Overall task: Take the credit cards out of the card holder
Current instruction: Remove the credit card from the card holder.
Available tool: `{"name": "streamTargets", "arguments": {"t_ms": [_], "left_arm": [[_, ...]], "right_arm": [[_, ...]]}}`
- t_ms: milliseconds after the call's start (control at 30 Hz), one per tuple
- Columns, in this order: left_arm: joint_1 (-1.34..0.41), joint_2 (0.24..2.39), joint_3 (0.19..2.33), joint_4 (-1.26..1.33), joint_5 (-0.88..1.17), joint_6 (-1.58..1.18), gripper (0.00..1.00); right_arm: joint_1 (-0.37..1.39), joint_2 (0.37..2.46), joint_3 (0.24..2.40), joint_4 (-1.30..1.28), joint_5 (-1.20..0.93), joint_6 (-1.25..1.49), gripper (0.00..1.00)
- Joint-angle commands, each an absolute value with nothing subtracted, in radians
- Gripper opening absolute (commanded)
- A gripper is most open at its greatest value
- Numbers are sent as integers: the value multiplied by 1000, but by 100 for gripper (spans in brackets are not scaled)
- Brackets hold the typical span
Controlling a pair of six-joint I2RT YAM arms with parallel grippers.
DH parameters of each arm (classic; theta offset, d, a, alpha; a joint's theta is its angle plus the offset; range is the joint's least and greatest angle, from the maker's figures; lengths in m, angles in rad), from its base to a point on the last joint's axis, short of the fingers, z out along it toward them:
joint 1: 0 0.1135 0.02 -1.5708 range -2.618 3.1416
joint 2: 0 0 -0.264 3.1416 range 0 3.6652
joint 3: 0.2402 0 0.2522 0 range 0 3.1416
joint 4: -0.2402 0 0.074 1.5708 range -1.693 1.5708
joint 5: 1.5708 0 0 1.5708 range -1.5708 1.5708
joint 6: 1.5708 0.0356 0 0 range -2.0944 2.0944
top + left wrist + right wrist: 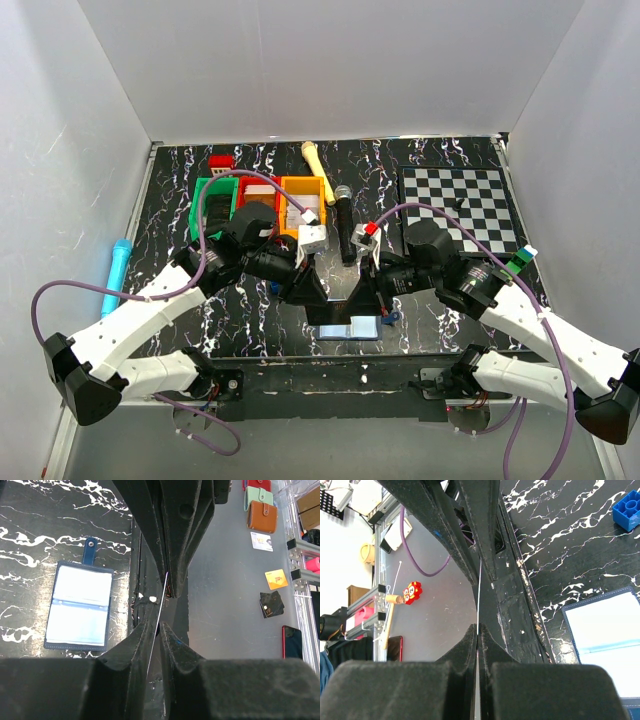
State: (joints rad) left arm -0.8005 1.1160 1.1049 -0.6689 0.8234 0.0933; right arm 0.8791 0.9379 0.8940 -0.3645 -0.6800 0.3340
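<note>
I have the left gripper point(158, 625) and right gripper point(476, 630) both pinching one credit card point(478, 595) edge-on above the near edge of the black marbled table point(40, 525) (card holder point(80, 605) lies open just beside).

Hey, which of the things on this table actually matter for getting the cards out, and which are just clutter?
Part of the job: card holder, lying open; credit card, pinched between left gripper and right gripper.

Just lying about: blue brick, microphone, chessboard.
</note>
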Motion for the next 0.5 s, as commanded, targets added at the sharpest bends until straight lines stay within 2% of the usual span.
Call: {"name": "streamTargets", "arguments": {"t_ms": [0, 67, 233, 267, 300, 367, 400, 467], "left_arm": [[-804, 1088, 1100, -655, 833, 100, 10], [-804, 1086, 1098, -649, 836, 100, 0], [-802, 1080, 1094, -632, 827, 87, 0], [-802, 1078, 1094, -629, 821, 84, 0], [-804, 1074, 1089, -624, 815, 81, 0], [-802, 1069, 1091, -621, 795, 74, 0], [-798, 1065, 1091, -623, 785, 72, 0], [-778, 1057, 1092, -627, 752, 63, 0]], "right_arm": [[887, 940, 934, -321, -692, 330, 1], [887, 940, 933, -321, -690, 330, 1], [887, 940, 930, -324, -681, 337, 1], [887, 943, 928, -328, -673, 339, 6], [887, 940, 928, -333, -669, 341, 14], [887, 934, 925, -333, -654, 351, 39], [887, 925, 923, -333, -641, 357, 46], [885, 907, 923, -350, -608, 360, 79]]}}
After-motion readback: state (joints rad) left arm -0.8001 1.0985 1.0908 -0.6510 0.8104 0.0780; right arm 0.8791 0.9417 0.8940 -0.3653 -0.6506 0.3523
